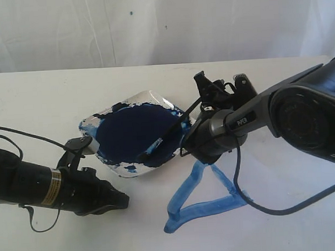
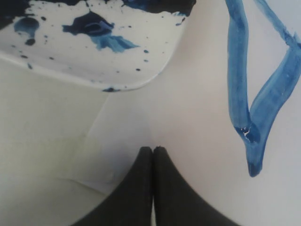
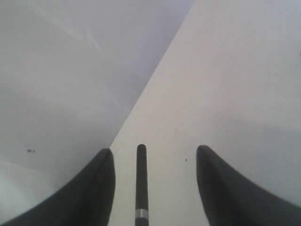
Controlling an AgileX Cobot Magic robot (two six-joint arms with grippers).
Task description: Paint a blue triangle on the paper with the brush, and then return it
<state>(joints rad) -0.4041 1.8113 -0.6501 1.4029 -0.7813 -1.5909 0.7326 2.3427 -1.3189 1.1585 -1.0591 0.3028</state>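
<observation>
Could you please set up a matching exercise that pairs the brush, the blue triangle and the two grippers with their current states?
Things:
1. brush
2. blue triangle
3. left gripper
4. right gripper

States:
A. shut, holding nothing
B. light-blue outline on the paper
C. open, fingers on either side of the handle
D. bristle end in the dish of navy paint

Pairs: 1-D, 2-B, 3-A, 4-C

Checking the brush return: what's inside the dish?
A navy paint pool and the brush tip, its handle slanting over the dish rim. The right arm hides the rim's right side.
</observation>
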